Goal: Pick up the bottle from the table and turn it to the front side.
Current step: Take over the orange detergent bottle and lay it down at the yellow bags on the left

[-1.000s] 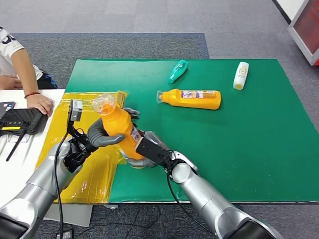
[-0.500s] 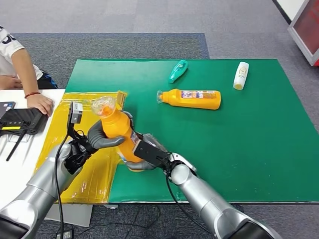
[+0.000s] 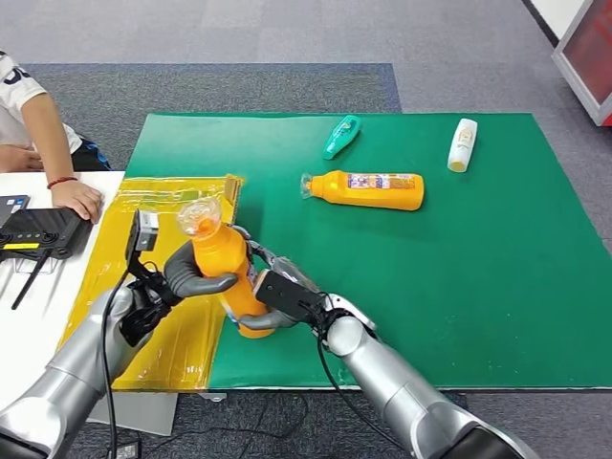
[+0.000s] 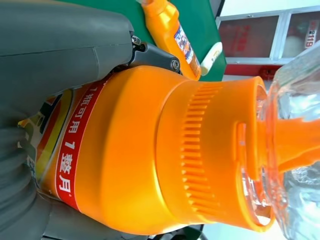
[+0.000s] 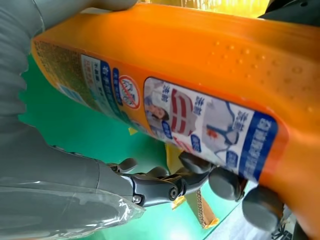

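An orange bottle with a clear cap is between both hands over the seam of the yellow sheet and the green mat. It tilts, cap up and towards the left. My left hand wraps its upper body, just under the ribbed collar. My right hand is opening at its lower part, with fingers under the blue and white label. The red-banded label faces the left wrist camera.
A second orange bottle lies on its side mid-mat, with a teal bottle and a white bottle farther back. At the left, a person's hand rests on a white table by a black device.
Both hands and the bottle have moved only a little. The bottle's base now sits lower, close to the mat. My left grip is unchanged, but my right hand is now opening.
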Robot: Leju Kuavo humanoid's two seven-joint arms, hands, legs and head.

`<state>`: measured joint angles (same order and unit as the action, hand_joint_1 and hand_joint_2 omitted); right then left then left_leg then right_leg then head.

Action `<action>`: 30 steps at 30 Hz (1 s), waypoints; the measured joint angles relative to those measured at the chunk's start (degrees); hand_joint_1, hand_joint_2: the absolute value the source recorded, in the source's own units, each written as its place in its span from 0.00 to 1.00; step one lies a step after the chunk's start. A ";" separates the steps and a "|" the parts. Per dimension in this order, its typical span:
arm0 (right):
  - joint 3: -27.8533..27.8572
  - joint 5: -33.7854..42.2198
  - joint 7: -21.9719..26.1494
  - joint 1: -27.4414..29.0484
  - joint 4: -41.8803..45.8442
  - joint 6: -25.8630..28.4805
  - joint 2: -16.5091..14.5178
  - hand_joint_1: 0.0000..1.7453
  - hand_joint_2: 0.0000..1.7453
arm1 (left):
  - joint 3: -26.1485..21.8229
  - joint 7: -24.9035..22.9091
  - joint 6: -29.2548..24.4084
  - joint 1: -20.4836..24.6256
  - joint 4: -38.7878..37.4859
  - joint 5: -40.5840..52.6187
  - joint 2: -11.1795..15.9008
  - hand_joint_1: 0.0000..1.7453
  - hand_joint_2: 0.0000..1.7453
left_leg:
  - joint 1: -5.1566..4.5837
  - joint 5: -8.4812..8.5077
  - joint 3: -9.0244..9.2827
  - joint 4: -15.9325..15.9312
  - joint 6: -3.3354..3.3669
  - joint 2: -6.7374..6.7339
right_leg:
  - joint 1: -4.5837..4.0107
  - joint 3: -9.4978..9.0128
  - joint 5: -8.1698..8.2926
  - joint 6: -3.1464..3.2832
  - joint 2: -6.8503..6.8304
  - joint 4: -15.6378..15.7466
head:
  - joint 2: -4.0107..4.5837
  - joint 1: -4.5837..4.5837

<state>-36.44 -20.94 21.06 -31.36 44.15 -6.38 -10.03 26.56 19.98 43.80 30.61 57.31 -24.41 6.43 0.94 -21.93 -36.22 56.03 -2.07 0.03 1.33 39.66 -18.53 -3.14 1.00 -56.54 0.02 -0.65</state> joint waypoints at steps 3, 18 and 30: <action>0.00 0.05 -0.01 0.07 0.05 -0.08 0.00 0.00 1.00 | -0.04 0.03 -0.14 -0.29 0.49 0.24 0.26 1.00 1.00 | 0.00 0.00 0.00 0.00 0.00 0.00 | 0.00 0.00 0.00 0.00 0.00 0.00 | 0.00 0.00; 8.53 6.96 0.10 4.30 5.67 -2.09 3.95 0.00 1.00 | 0.53 1.47 -18.98 -5.33 13.12 30.18 4.67 1.00 1.00 | 0.00 0.00 -0.05 0.00 -0.01 -0.01 | 0.00 0.06 0.02 0.03 0.00 0.01 | -0.01 0.00; 15.26 7.46 -0.05 7.27 11.84 -2.96 6.32 0.00 1.00 | 3.70 -1.23 -23.65 -7.03 19.26 39.52 6.33 1.00 1.00 | 0.00 0.03 -0.05 0.00 -0.06 -0.03 | -0.01 0.12 0.07 0.08 0.02 0.01 | 0.00 0.00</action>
<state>-21.17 -13.48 21.00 -24.09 55.99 -9.34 -3.72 30.26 18.76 20.15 23.58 76.57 15.11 12.76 0.94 -21.90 -36.28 56.03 -2.13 0.00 1.32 39.78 -18.45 -3.05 1.01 -56.53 0.02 -0.66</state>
